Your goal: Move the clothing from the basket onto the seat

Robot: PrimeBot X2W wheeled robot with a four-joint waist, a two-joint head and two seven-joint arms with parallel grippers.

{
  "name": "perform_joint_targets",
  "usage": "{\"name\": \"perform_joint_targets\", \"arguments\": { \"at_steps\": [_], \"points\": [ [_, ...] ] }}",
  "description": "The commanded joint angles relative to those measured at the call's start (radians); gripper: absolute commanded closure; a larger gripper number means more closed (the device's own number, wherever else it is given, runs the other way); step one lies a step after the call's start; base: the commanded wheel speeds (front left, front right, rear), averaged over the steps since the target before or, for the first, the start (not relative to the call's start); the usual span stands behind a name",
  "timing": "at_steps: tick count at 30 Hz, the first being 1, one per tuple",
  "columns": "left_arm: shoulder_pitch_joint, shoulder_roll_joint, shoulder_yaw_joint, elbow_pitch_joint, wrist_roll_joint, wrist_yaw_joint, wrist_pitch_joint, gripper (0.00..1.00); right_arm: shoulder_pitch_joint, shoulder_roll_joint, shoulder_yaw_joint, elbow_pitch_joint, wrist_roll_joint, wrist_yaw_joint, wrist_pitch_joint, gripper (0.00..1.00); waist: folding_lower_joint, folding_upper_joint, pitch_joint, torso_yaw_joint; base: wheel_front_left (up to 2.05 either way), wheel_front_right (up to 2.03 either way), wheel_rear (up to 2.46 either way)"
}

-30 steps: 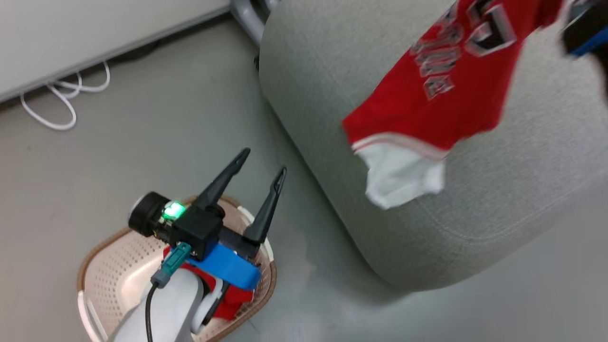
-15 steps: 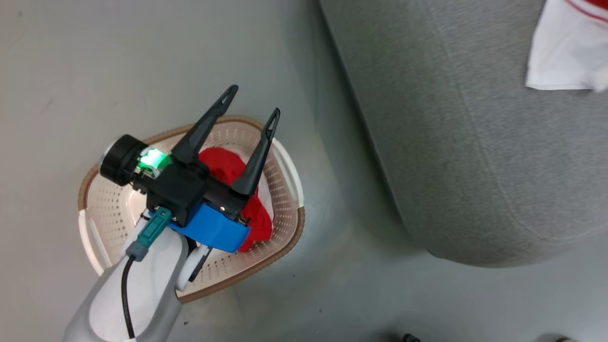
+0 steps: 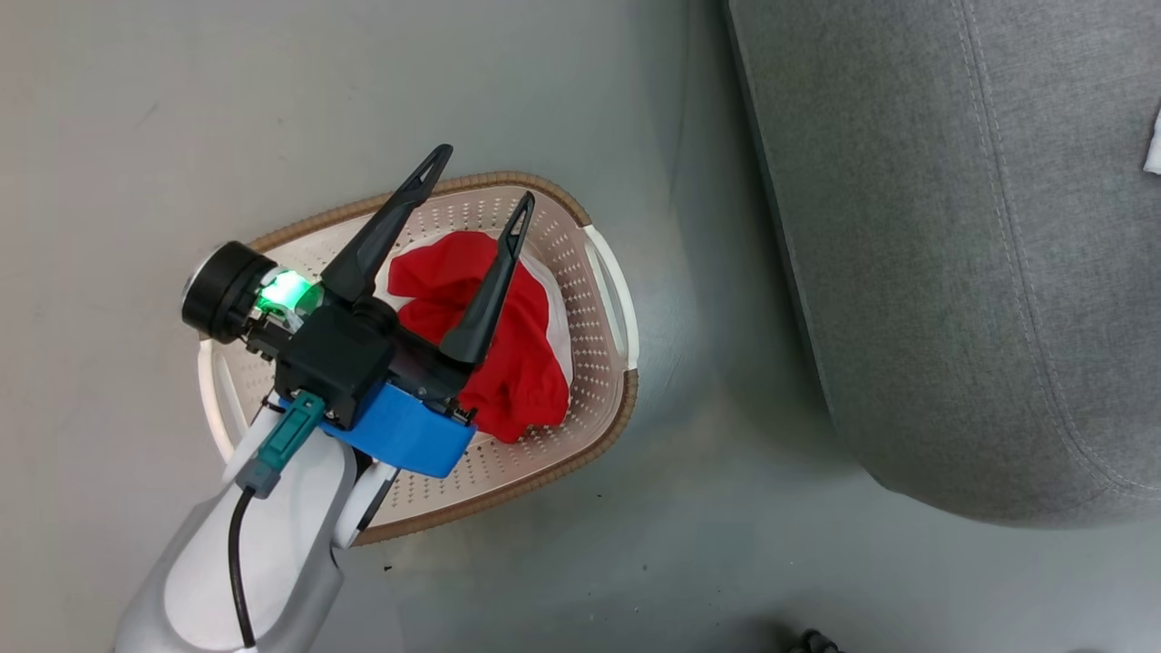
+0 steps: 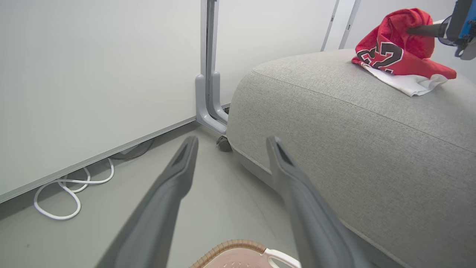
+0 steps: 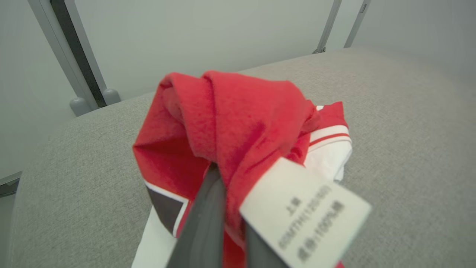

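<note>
Hazards recorded at the transfer stage. Left gripper (image 3: 483, 174): jaws spread wide and empty, poised above the basket (image 3: 606, 299), which stands on the floor (image 3: 544, 82) just beside the seat (image 3: 907, 272). Red garment (image 3: 512, 363) bunched inside the basket, beside the seat and not yet on it, with white fabric beneath. Right gripper (image 5: 228, 186): jaws clamped on a second garment (image 5: 238, 111), drawn up into a peak over the seat top, lower folds and white trim touching the seat. First risk, as judged: snagging on release, owing to cloth and the white label (image 5: 305, 212) draped around the fingers; likely result, the second garment dragged back across the seat or off it on withdrawal. Second risk: a shallow or off-centre pinch by the left gripper, taking only one fold of the red garment and shedding it onto the floor short of the seat. Third risk: fingertips catching the perforated basket wall, or the light basket lifting along with the cloth and tipping against the seat. Distance of the second garment from the seat's far edge not determinable. Advised: full opening and a straight lift clear of the seat before any sideways travel.
</note>
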Motion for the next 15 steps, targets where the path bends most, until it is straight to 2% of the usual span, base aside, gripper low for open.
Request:
{"name": "perform_joint_targets", "arguments": {
  "at_steps": [1,2,3,4,5,12,15],
  "points": [
    [0.006,0.001,0.003,0.004,-0.004,0.006,-0.002,0.0,0.003,-0.003,0.006,0.014,0.002,0.0,-0.012,1.0,-0.0001,0.0,-0.006,0.0,0.0,0.0,0.0],
    [0.007,0.001,0.004,0.005,-0.006,0.008,-0.002,0.0,0.0,-0.004,0.009,0.023,0.004,0.0,-0.017,1.0,-0.0001,0.0,-0.01,-0.002,0.0,0.0,0.0],
    [0.008,0.0,0.005,0.007,-0.008,0.008,-0.002,0.0,-0.004,-0.006,0.014,0.03,0.005,0.0,-0.022,0.91,-0.0001,0.0,-0.013,-0.003,0.0,0.0,0.0],
    [0.009,-0.002,0.005,0.01,-0.009,0.009,-0.002,0.0,-0.007,-0.008,0.021,0.039,0.001,0.0,-0.025,0.5,-0.0001,0.0,-0.018,-0.006,0.0,0.0,0.0],
    [0.011,-0.003,0.006,0.013,-0.01,0.009,-0.002,0.0,-0.009,-0.009,0.029,0.047,-0.003,0.0,-0.025,0.0,-0.0001,0.0,-0.023,-0.009,0.0,0.0,0.0],
    [0.024,-0.025,0.002,0.029,-0.029,0.004,-0.002,0.0,0.004,0.0,0.094,0.071,-0.017,0.0,-0.031,0.0,-0.0001,0.0,-0.081,-0.012,0.0,0.0,0.0],
    [0.055,-0.048,0.005,0.051,-0.045,0.001,-0.002,0.0,0.045,-0.008,0.131,0.075,-0.035,0.0,-0.038,0.0,-0.0001,0.0,-0.146,-0.003,0.0,0.0,0.0]
  ]
}}
